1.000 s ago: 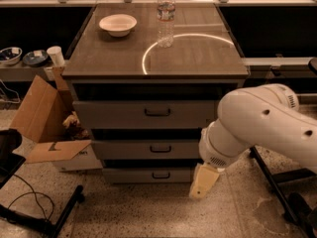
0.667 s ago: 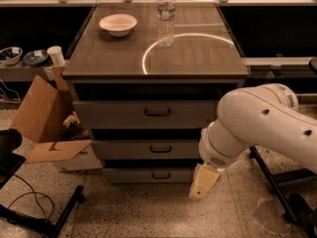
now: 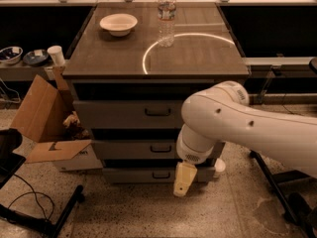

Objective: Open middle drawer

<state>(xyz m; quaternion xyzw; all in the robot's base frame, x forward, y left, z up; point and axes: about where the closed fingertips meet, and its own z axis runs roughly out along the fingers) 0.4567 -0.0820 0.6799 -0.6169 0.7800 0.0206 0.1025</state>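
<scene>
The middle drawer [image 3: 130,150] is the grey front between the taller top drawer [image 3: 114,114] and the thin bottom drawer [image 3: 130,174]. It is closed, and its small dark loop handle [image 3: 161,148] sits at the centre. My gripper [image 3: 184,179] hangs pointing down from the white arm [image 3: 233,123]. It is in front of the bottom drawer, below and a little to the right of the middle drawer's handle, and does not touch the handle. The arm hides the right part of the drawer fronts.
On the cabinet top [image 3: 198,58] stand a white bowl [image 3: 118,23] and a water bottle [image 3: 166,15]. An open cardboard box [image 3: 42,118] sits on the floor to the left. A black stand [image 3: 47,217] is at the lower left and dark legs [image 3: 277,187] at the right.
The arm and gripper have moved left, closer to the centre of the drawer fronts. The drawers have not moved.
</scene>
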